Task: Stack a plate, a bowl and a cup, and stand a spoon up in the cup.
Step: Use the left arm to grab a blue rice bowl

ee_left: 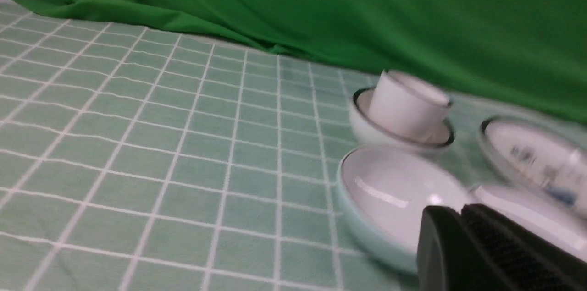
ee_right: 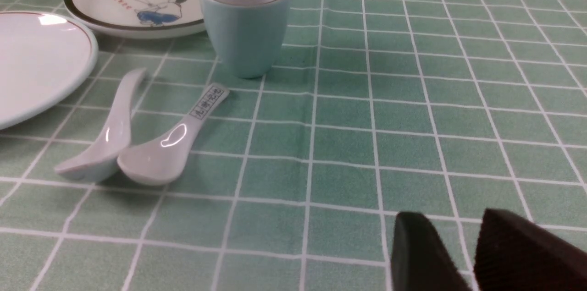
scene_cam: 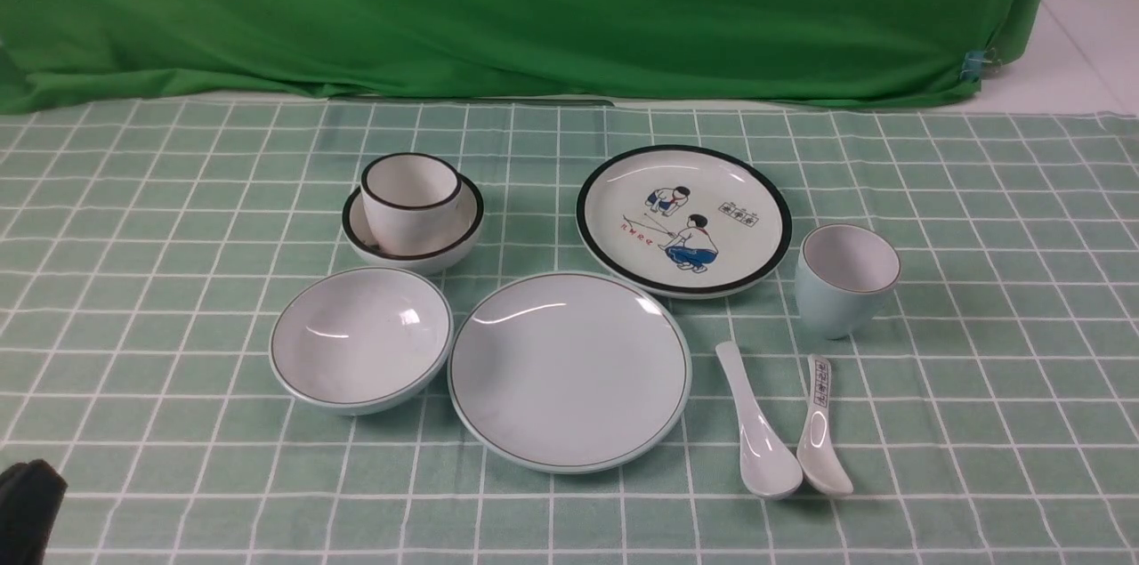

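Note:
The plain plate (scene_cam: 569, 369) lies at the front centre, and the plain bowl (scene_cam: 360, 338) sits just left of it. The pale blue cup (scene_cam: 845, 280) stands upright to the right. The plain white spoon (scene_cam: 756, 423) lies in front of the cup, beside the printed spoon (scene_cam: 820, 431). My left gripper (ee_left: 460, 212) is shut and empty, well above the table. My right gripper (ee_right: 454, 227) is slightly open and empty, well above the cloth. It is nearer than the spoon (ee_right: 107, 137) and the cup (ee_right: 245, 20), and off to their side.
A cream black-rimmed cup (scene_cam: 409, 196) sits in a cream black-rimmed bowl (scene_cam: 414, 240) at the back left. The cartoon plate (scene_cam: 683, 220) lies at the back centre. A green backdrop (scene_cam: 534, 4) hangs behind the checked cloth. A dark part of my left arm (scene_cam: 27, 507) shows at the front left corner.

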Tool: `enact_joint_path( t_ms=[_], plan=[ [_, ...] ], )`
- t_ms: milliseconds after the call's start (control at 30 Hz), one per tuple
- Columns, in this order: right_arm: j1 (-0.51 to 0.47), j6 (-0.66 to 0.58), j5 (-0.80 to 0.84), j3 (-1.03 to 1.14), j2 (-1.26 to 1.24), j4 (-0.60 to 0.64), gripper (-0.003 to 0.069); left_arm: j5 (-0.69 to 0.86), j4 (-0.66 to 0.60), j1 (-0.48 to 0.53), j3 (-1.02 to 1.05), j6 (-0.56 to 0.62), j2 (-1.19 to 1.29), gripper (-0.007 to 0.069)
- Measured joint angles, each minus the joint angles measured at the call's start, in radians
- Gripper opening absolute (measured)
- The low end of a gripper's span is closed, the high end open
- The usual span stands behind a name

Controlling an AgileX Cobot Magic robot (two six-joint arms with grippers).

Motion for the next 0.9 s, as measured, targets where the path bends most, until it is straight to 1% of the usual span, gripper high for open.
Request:
enact_joint_path(
  t_ms=[33,133,233,267,367,400,467,600,633,667,700,733,767,833,867,900],
  plan=[
    [0.0,0.0,0.0,0.0,0.0,0.0,0.0241,-0.04,-0.101,0.0,0.0,-0.032,0.0,0.0017],
    [0.0,0.0,0.0,0.0,0.0,0.0,0.0241,-0.149,-0.264,0.0,0.0,-0.075,0.0,0.0017],
    [0.0,0.0,0.0,0.0,0.0,0.0,0.0241,-0.214,-0.305,0.0,0.0,-0.098,0.0,0.0017],
    [0.0,0.0,0.0,0.0,0.0,0.0,0.0241,-0.205,-0.311,0.0,-0.006,-0.112,0.0,0.0017],
    [0.0,0.0,0.0,0.0,0.0,0.0,0.0241,-0.119,-0.292,-0.008,-0.056,-0.111,0.0,0.0017],
    [0.0,0.0,0.0,0.0,0.0,0.0,0.0241,-0.036,-0.255,-0.018,-0.117,-0.09,0.012,0.0017],
    [0.0,0.0,0.0,0.0,0.0,0.0,0.0241,0.061,-0.209,-0.033,-0.206,-0.034,0.063,0.0017],
    [0.0,0.0,0.0,0.0,0.0,0.0,0.0241,0.304,-0.148,-0.058,-0.397,0.139,0.279,0.0017],
    [0.0,0.0,0.0,0.0,0.0,0.0,0.0241,0.394,-0.14,-0.061,-0.462,0.214,0.38,0.0017],
    [0.0,0.0,0.0,0.0,0.0,0.0,0.0241,0.394,-0.139,-0.061,-0.472,0.225,0.395,0.0017],
    [0.0,0.0,0.0,0.0,0.0,0.0,0.0241,0.481,-0.128,-0.07,-0.541,0.295,0.516,0.0017],
    [0.0,0.0,0.0,0.0,0.0,0.0,0.0241,0.496,-0.124,-0.073,-0.549,0.302,0.531,0.0017],
    [0.0,0.0,0.0,0.0,0.0,0.0,0.0241,0.532,-0.1,-0.098,-0.607,0.333,0.642,0.0017],
    [0.0,0.0,0.0,0.0,0.0,0.0,0.0241,0.556,-0.051,-0.148,-0.674,0.34,0.768,0.0017],
    [0.0,0.0,0.0,0.0,0.0,0.0,0.0241,0.563,-0.045,-0.161,-0.68,0.34,0.778,0.0017],
    [0.0,0.0,0.0,0.0,0.0,0.0,0.0241,0.591,0.001,-0.213,-0.716,0.342,0.847,0.0017]
  ],
)
